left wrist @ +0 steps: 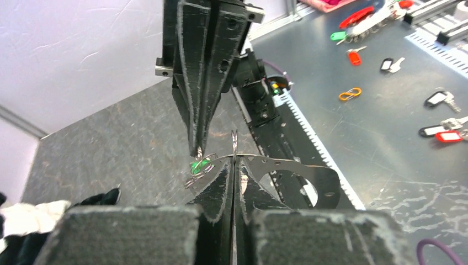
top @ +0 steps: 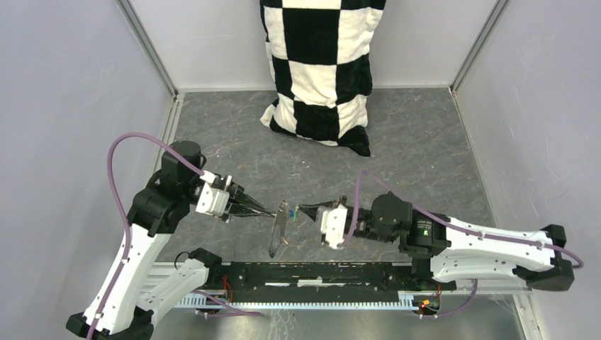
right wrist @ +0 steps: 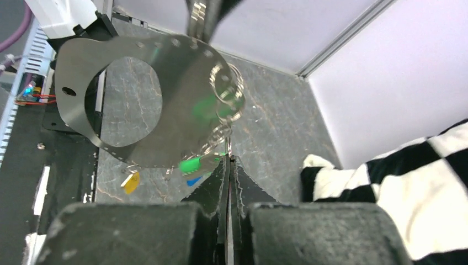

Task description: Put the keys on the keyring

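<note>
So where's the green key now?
In the top view, the green key is near centre, between the left end effector and right end effector, beside the keyring.

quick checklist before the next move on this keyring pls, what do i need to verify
1. left fingers gripping the keyring: ok, shut on its edge and holding it up off the table.
2. right fingers closed: ok, tips at the green key. Whether they pinch the key or a ring: cannot tell.
3. green key threaded onto the silver rings: cannot tell.
4. blue key and yellow key located: ok, both seen below the keyring, in neither pair of fingers.
5. checkered cloth away from both arms: ok, it is at the back wall.
</note>
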Controlling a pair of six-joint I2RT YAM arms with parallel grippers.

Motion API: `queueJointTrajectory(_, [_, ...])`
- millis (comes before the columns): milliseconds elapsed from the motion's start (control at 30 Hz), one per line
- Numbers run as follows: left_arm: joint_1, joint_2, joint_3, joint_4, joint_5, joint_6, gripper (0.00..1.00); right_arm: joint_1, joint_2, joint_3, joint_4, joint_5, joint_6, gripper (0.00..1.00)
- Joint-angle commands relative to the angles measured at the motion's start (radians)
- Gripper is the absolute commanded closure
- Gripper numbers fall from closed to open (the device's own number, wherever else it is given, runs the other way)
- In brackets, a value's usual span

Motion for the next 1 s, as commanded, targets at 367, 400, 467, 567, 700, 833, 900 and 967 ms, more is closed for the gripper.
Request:
queueJointTrajectory(367, [-0.002,0.035,0.071,0.035,0.169,-0.171,0.98,0.246,0.035,0.142,-0.007,0.242,-0.097,1.0])
queueJointTrajectory(400, [-0.002,0.038,0.072,0.035,0.176,-0.177,0.98,0.245,0.025,0.142,-0.002,0.223,-0.088,1.0])
queueJointTrajectory(467, [-0.002,0.044,0.078,0.035,0.192,-0.189,0.98,0.246,-0.007,0.132,0.012,0.184,-0.071,1.0])
queueJointTrajectory(567, [-0.002,0.052,0.081,0.034,0.216,-0.206,0.98,0.247,-0.062,0.102,0.042,0.127,-0.042,1.0])
queueJointTrajectory(700, [-0.002,0.063,0.086,0.033,0.238,-0.213,0.98,0.246,-0.091,0.081,0.087,0.094,-0.031,1.0])
queueJointTrajectory(833, [-0.002,0.069,0.093,0.034,0.24,-0.21,0.98,0.246,-0.066,0.109,0.069,0.053,-0.047,1.0])
queueJointTrajectory(900, [-0.004,0.07,0.101,0.034,0.241,-0.2,0.98,0.245,-0.051,0.122,0.063,0.048,-0.058,1.0])
queueJointTrajectory(967, [-0.003,0.067,0.118,0.035,0.24,-0.176,0.98,0.246,-0.042,0.126,0.067,0.052,-0.073,1.0])
